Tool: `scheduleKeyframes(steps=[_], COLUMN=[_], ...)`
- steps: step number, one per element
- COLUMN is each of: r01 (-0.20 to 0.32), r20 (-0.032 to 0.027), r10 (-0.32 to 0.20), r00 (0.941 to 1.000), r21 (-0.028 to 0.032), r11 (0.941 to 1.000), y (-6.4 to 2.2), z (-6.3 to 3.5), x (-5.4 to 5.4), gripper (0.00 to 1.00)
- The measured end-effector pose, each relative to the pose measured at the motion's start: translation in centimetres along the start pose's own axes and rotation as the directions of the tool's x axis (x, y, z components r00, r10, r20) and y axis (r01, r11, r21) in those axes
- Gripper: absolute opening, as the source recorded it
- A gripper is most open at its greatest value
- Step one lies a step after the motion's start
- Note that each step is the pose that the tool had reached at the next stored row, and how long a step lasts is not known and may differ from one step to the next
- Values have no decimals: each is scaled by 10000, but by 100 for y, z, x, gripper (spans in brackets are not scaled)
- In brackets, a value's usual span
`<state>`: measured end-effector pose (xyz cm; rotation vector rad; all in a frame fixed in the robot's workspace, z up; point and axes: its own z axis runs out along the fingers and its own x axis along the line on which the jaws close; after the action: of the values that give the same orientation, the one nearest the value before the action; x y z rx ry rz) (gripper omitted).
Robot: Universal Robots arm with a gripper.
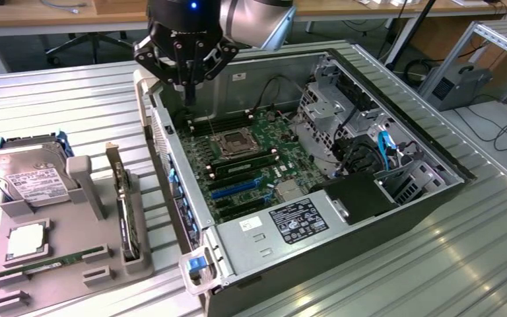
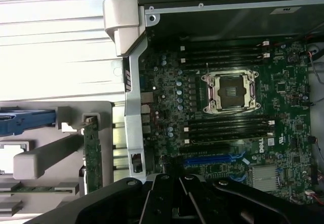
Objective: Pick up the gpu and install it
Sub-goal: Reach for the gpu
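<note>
- gpu [image 1: 127, 212]: stands on its long edge in a slot of the grey holder [image 1: 55, 297], along the holder's edge nearest the case. Seen edge-on, so mostly a thin dark strip. In the wrist view the green board [image 2: 92, 150] shows, upright in the same slot.
- gpu sits outside the case, just beside its side wall, w/ nothing gripping it.
- holder: lies on the table [image 1: 60, 99] at the exterior view's left, close against the case.
- HDD [image 1: 23, 177]: blue frame, in the holder's far corner.
- CPU chip [image 1: 26, 241]: lies flat mid-holder, near its outer edge.
- RAM stick [image 1: 33, 267]: narrow, green, lies flat toward the holder's near edge.
- case [image 1: 430, 198]: on its side, open side up, mid-table.
- mobo [image 1: 276, 125]: flat on the case floor, w/ CPU socket [image 1: 236, 142] about mid-board and a blue slot [image 1: 236, 189] toward the near end.
- PSU [image 1: 298, 221]: labelled box at the case's near end.
- gripper [image 1: 189, 96]: over the case's far corner at the exterior view's left, above the mobo's far edge. Pads pressed together to a narrow point aimed down, w/ nothing between them.
- gripper is well apart from the gpu.
</note>
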<state>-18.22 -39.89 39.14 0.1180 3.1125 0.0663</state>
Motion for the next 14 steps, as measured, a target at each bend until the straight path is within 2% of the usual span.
scheduleKeyframes(steps=[14], r01=[1], r20=[0], r10=[-1], r00=[10000], r21=[1], r11=[10000], y=[-5], z=[-2], x=[62], gripper=[11])
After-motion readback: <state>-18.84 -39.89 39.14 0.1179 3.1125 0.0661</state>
